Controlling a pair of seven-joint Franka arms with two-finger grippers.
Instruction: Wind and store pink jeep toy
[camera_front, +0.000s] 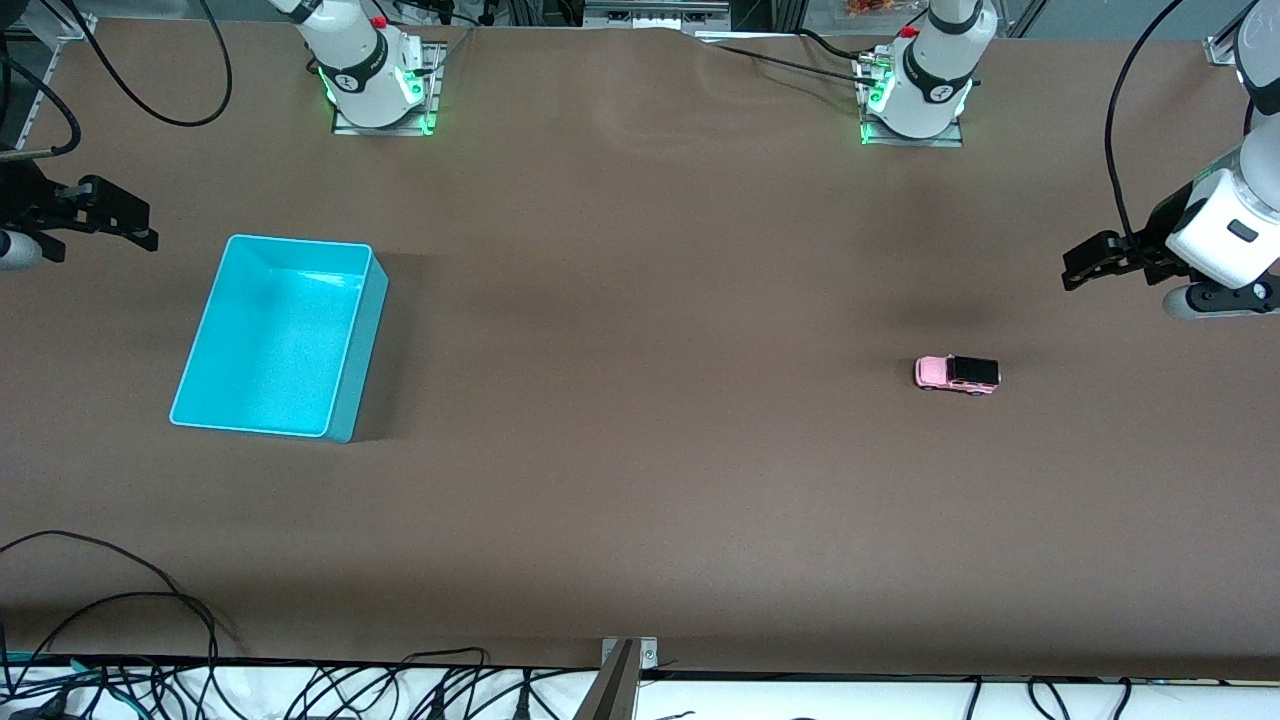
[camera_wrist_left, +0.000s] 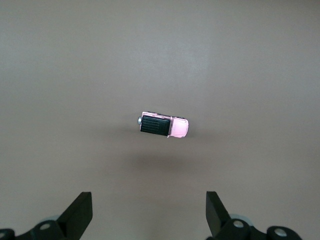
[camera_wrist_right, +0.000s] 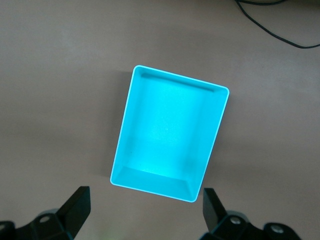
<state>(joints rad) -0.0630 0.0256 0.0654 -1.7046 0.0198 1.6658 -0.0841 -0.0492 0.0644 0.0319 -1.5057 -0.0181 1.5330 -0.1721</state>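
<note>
The pink jeep toy (camera_front: 957, 373) stands on its wheels on the brown table toward the left arm's end; it also shows in the left wrist view (camera_wrist_left: 163, 125), with a black roof. My left gripper (camera_front: 1078, 266) hangs open and empty in the air over the table's end, apart from the jeep; its fingers (camera_wrist_left: 80, 212) stand wide apart. The turquoise bin (camera_front: 285, 335) sits empty toward the right arm's end and shows in the right wrist view (camera_wrist_right: 165, 130). My right gripper (camera_front: 125, 218) is open and empty, up over the table's end beside the bin.
Black cables (camera_front: 120, 610) lie along the table edge nearest the front camera, with a metal bracket (camera_front: 628, 660) at its middle. The arm bases (camera_front: 375, 85) stand at the farthest edge. A cable (camera_wrist_right: 270, 25) lies on the table near the bin.
</note>
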